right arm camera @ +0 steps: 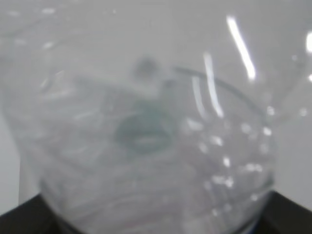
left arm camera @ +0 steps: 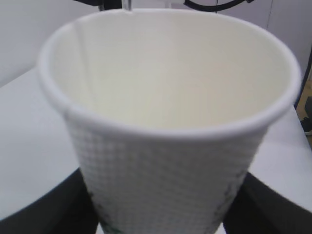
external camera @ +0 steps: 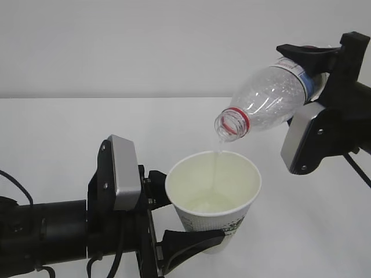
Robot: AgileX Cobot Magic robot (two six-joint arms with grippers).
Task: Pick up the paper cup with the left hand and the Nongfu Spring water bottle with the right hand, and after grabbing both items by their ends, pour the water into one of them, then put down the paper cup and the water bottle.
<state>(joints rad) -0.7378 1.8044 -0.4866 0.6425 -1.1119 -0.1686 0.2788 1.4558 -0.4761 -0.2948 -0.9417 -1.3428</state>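
The white paper cup is held upright above the table, with my left gripper shut on its lower wall. In the left wrist view the cup fills the frame between dark fingers. Above and to the right, my right gripper is shut on the base end of the Nongfu Spring water bottle. The bottle is tilted with its open red-ringed mouth down over the cup. A thin stream of water falls into the cup, where water pools. The bottle blurs the right wrist view.
A white table runs under both arms, with a plain pale wall behind. The left arm's black body lies low at the front left. Nothing else stands on the table in view.
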